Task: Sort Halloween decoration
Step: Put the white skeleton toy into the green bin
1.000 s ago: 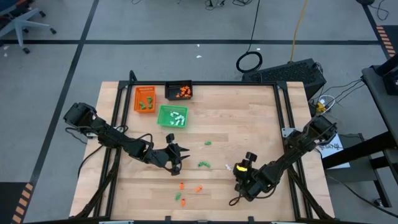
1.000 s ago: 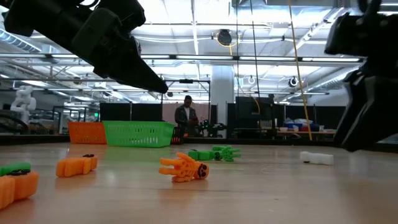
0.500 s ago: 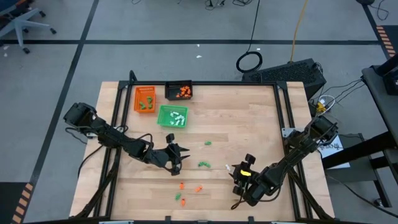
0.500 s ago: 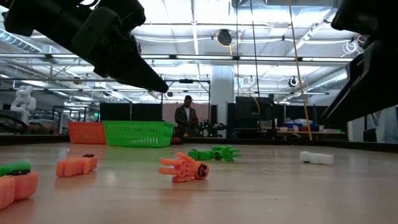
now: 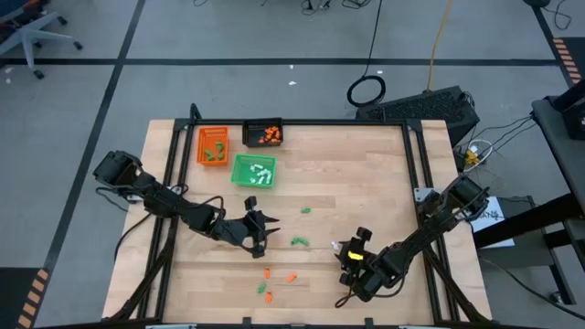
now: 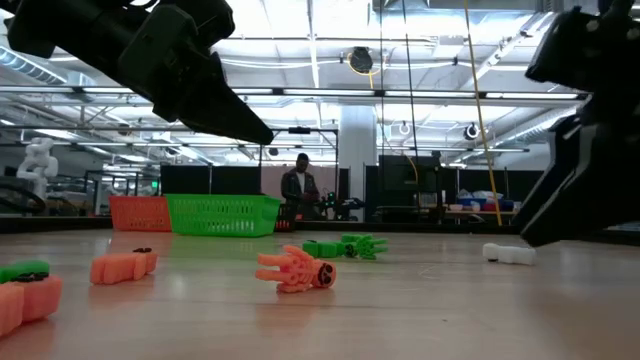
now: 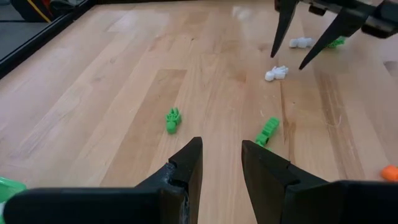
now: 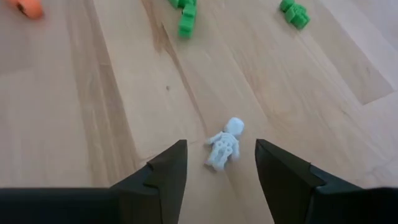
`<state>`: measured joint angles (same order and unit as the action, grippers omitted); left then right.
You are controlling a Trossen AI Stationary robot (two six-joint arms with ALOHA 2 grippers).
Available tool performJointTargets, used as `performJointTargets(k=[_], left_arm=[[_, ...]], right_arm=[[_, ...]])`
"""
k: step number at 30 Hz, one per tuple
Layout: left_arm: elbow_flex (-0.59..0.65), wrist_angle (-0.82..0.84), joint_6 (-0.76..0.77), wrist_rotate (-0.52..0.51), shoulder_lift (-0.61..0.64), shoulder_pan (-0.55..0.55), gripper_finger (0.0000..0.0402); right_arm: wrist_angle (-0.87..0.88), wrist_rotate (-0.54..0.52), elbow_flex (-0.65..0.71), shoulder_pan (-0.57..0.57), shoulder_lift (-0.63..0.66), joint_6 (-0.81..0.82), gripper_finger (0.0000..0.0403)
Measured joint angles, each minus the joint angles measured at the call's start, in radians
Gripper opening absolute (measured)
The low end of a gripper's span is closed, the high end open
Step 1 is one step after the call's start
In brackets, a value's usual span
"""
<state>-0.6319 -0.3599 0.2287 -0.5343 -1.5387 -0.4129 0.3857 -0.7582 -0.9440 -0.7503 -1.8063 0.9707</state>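
The decoration pieces lie scattered flat on the wooden table. A white skeleton piece [image 8: 224, 147] lies between the fingers of my open right gripper [image 8: 217, 167], untouched; it also shows as the white piece [image 5: 335, 245] and white piece [image 6: 510, 254]. A second white piece [image 7: 300, 42] lies beyond it. Green pieces [image 5: 306, 210] [image 5: 298, 241] lie mid-table, and orange pieces [image 5: 267, 272] [image 5: 292, 276] lie nearer the near edge. My open left gripper [image 7: 221, 158] hovers left of centre, the left gripper [image 5: 260, 228] pointing toward the green pieces [image 7: 172, 119] [image 7: 268, 130].
Three small trays stand at the far left: orange tray [image 5: 213, 146], black tray [image 5: 263, 133], green tray [image 5: 254, 171], each holding pieces. An orange hand-shaped piece [image 6: 295, 270] and more orange and green pieces [image 6: 122, 266] [image 6: 25, 270] lie near the low camera. A person [image 6: 297, 190] stands far behind.
My right gripper has shifted a little toward the table's left, closing on the white skeleton piece, and stayed open. The pieces have not moved.
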Motion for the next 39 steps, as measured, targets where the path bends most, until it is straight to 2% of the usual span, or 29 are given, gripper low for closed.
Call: performJointTargets(k=[5, 13, 17, 25, 33, 39], left_arm=[[0.000, 0.002, -0.003, 0.000, 0.000, 0.000, 0.0111], [0.000, 0.003, -0.006, 0.000, 0.000, 0.000, 0.0111], [0.000, 0.003, -0.006, 0.000, 0.000, 0.000, 0.0111], [0.000, 0.002, -0.006, 0.000, 0.000, 0.000, 0.0111], [0.000, 0.002, -0.006, 0.000, 0.000, 0.000, 0.0111], [0.000, 0.000, 0.000, 0.000, 0.000, 0.000, 0.0111]], right_arm=[[-0.027, 0.005, 0.000, 0.020, -0.019, -0.011, 0.0172], [-0.027, 0.087, 0.000, 0.052, -0.024, 0.010, 0.0146], [-0.027, 0.106, 0.000, 0.055, -0.025, 0.012, 0.0111], [-0.023, 0.107, 0.000, 0.055, -0.025, -0.031, 0.0010], [-0.025, 0.106, 0.000, 0.055, -0.025, -0.099, 0.0003], [-0.121, 0.102, 0.002, 0.055, -0.026, -0.228, 0.0001]])
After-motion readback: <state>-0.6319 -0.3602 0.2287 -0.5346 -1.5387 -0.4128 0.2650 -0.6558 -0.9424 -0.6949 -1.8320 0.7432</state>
